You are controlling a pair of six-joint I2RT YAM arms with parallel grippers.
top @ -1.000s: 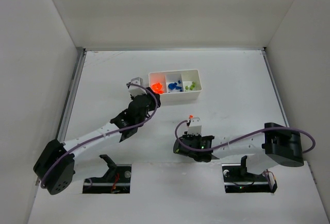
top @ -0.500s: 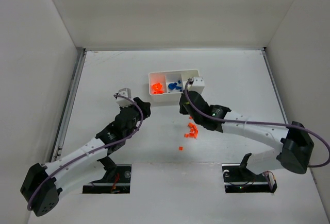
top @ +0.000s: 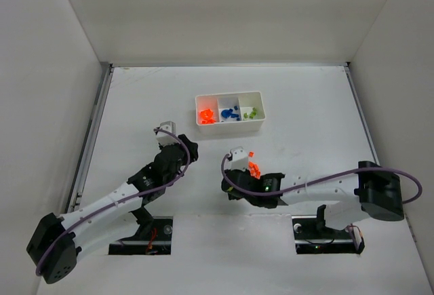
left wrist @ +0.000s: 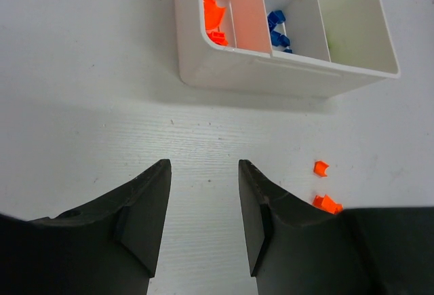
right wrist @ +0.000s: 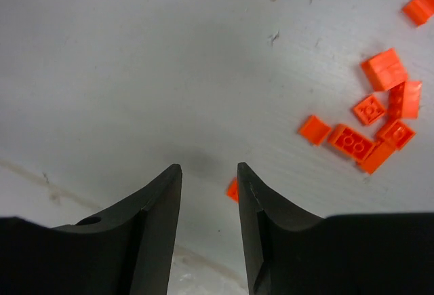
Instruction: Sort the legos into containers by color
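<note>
The white tray (top: pixel 230 127) holds orange legos (top: pixel 205 116) in its left container, blue ones (top: pixel 227 114) in the middle and green ones (top: pixel 249 112) in the right. Several loose orange legos (top: pixel 254 168) lie on the table below it. My right gripper (right wrist: pixel 209 169) hovers open and empty just left of that cluster (right wrist: pixel 380 122), and one orange brick (right wrist: pixel 232 188) peeks out beside its right finger. My left gripper (left wrist: pixel 203 166) is open and empty, short of the tray's front wall (left wrist: pixel 271 71). Two loose orange bricks (left wrist: pixel 321 167) lie to its right.
White walls enclose the table on three sides. The right arm (top: pixel 319 186) stretches across the near table from its base (top: pixel 376 197). The left arm (top: pixel 129 186) runs diagonally from the lower left. The table's near edge shows close below the right gripper.
The right gripper came back from the tray to the loose orange bricks and opened. The left arm, at the tray's orange container a second ago, has pulled back and stayed open.
</note>
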